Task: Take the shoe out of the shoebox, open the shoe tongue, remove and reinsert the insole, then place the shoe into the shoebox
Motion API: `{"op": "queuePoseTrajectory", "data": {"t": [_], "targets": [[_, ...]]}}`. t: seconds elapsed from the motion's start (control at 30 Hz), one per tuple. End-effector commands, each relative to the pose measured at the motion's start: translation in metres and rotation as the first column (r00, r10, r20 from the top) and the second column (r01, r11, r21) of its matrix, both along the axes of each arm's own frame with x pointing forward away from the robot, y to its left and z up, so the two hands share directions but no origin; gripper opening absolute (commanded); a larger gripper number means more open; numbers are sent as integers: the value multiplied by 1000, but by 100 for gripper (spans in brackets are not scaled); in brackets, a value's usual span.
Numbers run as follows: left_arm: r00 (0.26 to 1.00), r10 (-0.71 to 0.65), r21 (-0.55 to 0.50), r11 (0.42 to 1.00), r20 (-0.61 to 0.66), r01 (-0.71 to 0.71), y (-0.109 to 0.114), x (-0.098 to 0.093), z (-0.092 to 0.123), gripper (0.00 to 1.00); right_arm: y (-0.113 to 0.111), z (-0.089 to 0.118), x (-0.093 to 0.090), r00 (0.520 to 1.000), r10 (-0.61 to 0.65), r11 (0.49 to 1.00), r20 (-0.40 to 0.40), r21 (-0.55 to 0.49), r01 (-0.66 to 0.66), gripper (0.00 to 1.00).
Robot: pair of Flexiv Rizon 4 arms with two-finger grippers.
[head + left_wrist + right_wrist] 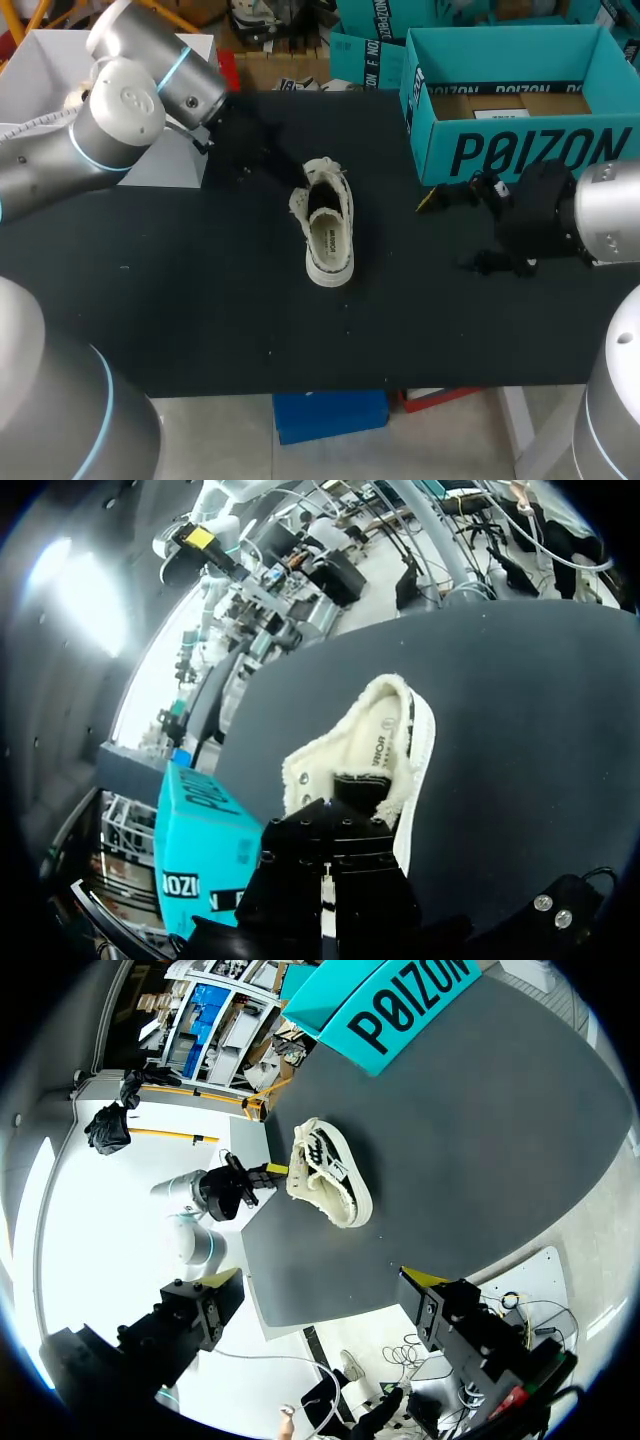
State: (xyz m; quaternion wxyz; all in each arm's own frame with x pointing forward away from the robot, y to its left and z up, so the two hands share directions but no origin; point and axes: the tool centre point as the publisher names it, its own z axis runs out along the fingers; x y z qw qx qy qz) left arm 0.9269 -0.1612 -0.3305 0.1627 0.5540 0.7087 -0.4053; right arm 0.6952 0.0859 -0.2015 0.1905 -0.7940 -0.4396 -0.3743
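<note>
The right gripper (322,1282) is wide open and holds nothing, at 3 o'clock from the shoe (328,232). The shoe lies on the table (200,280), outside the box (520,150), which is at 2 o'clock. The left gripper (268,1172) is at 10 o'clock; whether it is open I cannot tell.

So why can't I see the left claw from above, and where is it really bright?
Right wrist view: the left claw shows clearly, dark against a bright white background, next to the shoe. Head view: it is black over the black table, so it nearly vanishes. Left wrist view: strong white glare off to one side, but the shoe's pale lining is well lit.
</note>
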Motion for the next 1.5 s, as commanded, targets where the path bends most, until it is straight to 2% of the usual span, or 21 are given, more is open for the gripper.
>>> {"op": "queuePoseTrajectory", "data": {"t": [0.03, 0.1, 0.13, 0.17, 0.23, 0.27, 0.3, 0.33, 0.4, 0.43, 0.73, 0.9, 1.1, 1.23, 1.5], "targets": [[999, 16, 10, 1000, 28, -16, 14, -12, 5, 5, 1, -1, 1, 1000, -1, 1000, 1, 0, 1, 100], [999, -3, 64, 998, 50, -1, 17, -12, 8, 30, 1, -1, 1, 1000, -1, 1000, 1, 0, 1, 100], [999, -4, 77, 997, 54, 0, 20, -12, 10, 25, 1, -1, 1, 1000, -1, 1000, 1, 0, 1, 100], [998, -2, 107, 994, 63, -4, 23, -11, 13, 0, 1, -1, 1, 1000, -1, 1000, 1, 0, 1, 100], [997, -3, 157, 988, 83, -10, 29, -9, 20, 0, 1, -1, 1, 1000, -1, 1000, 1, 0, 1, 100], [996, -3, 180, 983, 92, -14, 32, -8, 23, 15, 1, -1, 1, 1000, -1, 1000, 1, 0, 1, 100], [995, -1, 202, 979, 103, -20, 36, -9, 27, 42, 1, -1, 1, 1000, -1, 1000, 1, 0, 1, 100], [993, 4, 216, 976, 116, -29, 39, -9, 31, 48, 1, -1, 1, 1000, -1, 1000, 1, 0, 1, 100], [990, 6, 258, 965, 138, -42, 46, -10, 37, 93, 1, -1, 1, 1000, -1, 1000, 1, 0, 1, 100], [989, 11, 272, 961, 147, -51, 49, -12, 42, 100, 1, -1, 1, 1000, -1, 1000, 1, 0, 1, 100], [984, 25, 374, 923, 178, -91, 85, -28, 65, 100, 1, -1, 1, 1000, -1, 1000, 1, 0, 1, 100], [981, 34, 395, 912, 192, -108, 110, -38, 74, 100, 1, -1, 1, 1000, -1, 1000, 1, 0, 1, 100], [964, 12, 438, 889, 267, -133, 136, -50, 85, 100, 1, -1, 1, 1000, -1, 1000, 1, 0, 1, 100], [956, 5, 459, 876, 293, -145, 149, -51, 87, 100, 1, -1, 1, 1000, -1, 1000, 1, 0, 1, 100], [954, 21, 460, 872, 299, -164, 160, -54, 83, 100, 1, -1, 1, 1000, -1, 1000, 1, 0, 1, 100]]}}
